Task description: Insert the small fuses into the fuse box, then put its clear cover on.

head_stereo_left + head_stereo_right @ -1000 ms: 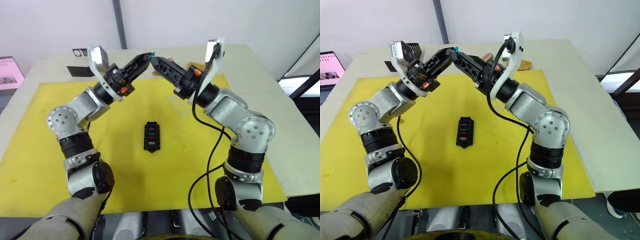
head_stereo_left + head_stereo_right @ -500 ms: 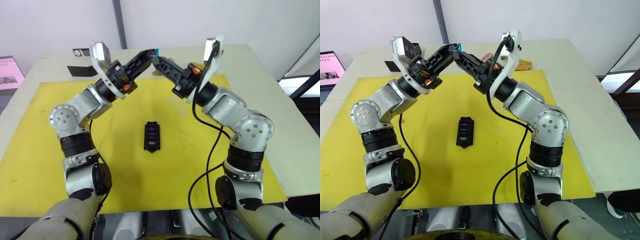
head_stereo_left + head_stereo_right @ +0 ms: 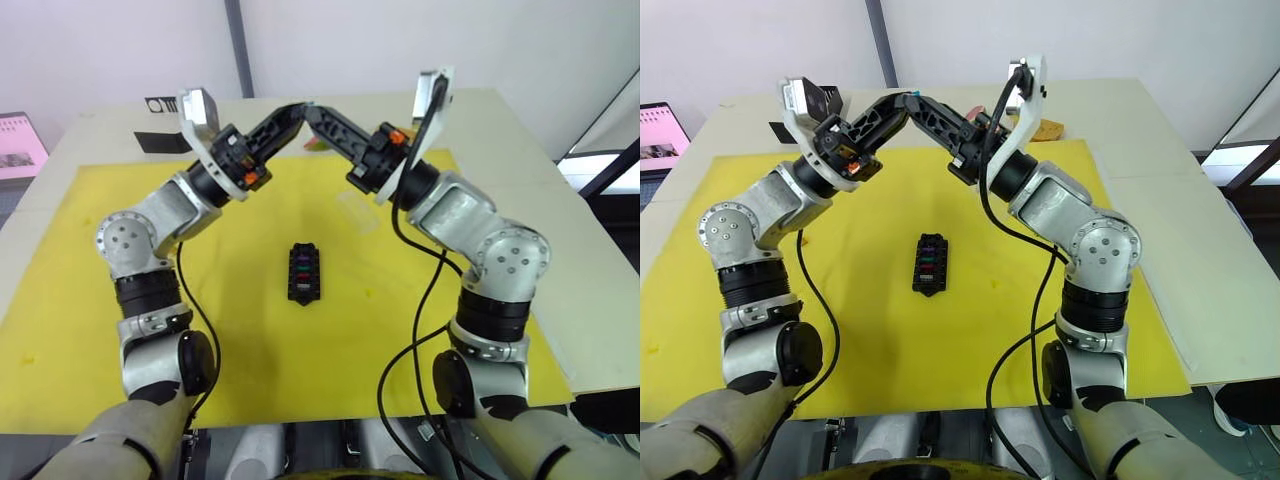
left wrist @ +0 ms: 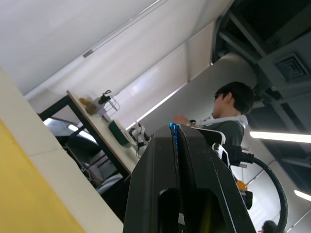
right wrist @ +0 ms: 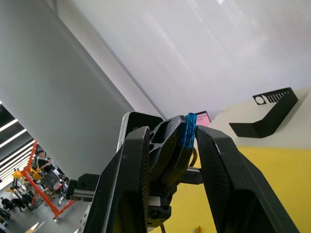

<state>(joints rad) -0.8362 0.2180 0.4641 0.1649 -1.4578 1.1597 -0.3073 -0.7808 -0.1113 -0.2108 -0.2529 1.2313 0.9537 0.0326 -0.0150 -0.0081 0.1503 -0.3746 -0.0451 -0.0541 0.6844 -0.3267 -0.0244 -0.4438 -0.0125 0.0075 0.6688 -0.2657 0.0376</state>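
I hold a blue fuse [image 5: 188,131] pinched in my left gripper [image 3: 298,108], my open right gripper [image 3: 312,109] straddling it mid-air, well above the box [image 3: 303,272] on the mat [image 3: 80,300]; next, probably regrasp, then lower.

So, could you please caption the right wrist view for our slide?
Left gripper pinching a blue fuse, framed between the right gripper's open fingers.

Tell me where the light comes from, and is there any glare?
Left wrist view: a ceiling strip light glares behind the left hand, shut on a blue fuse. Left eye view: the yellow mat is evenly lit; the fuse box casts barely any shadow.
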